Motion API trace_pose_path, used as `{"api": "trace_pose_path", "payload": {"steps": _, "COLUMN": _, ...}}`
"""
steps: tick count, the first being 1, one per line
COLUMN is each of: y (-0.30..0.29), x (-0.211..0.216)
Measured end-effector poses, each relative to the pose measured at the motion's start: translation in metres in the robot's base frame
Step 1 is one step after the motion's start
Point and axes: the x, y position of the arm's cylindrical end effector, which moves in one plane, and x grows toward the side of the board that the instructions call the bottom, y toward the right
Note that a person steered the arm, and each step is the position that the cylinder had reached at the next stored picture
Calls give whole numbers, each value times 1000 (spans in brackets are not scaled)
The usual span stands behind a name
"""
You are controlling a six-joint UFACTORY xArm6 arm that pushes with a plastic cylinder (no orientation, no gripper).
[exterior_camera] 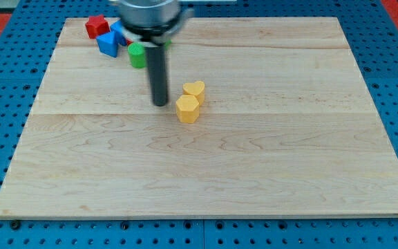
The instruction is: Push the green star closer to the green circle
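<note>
My tip (160, 104) rests on the wooden board (268, 159), left of centre. The green circle, a short cylinder (137, 55), stands up and to the left of the tip, right beside the rod. A sliver of green (168, 43) shows at the rod's right edge under the arm's body; its shape cannot be made out, and the arm hides the rest. No green star shows clearly.
A yellow hexagon (187, 109) lies just right of the tip, touching a yellow heart (195, 90) above it. A red block (97, 26) and two blue blocks (106, 45) (119, 30) cluster at the top left, near the green circle.
</note>
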Motion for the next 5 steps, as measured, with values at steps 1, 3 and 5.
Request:
{"api": "trace_pose_path", "payload": {"steps": 1, "y": -40, "x": -17}}
{"api": "trace_pose_path", "payload": {"steps": 3, "y": -38, "x": -49}}
{"api": "trace_pose_path", "payload": {"steps": 5, "y": 89, "x": -102}}
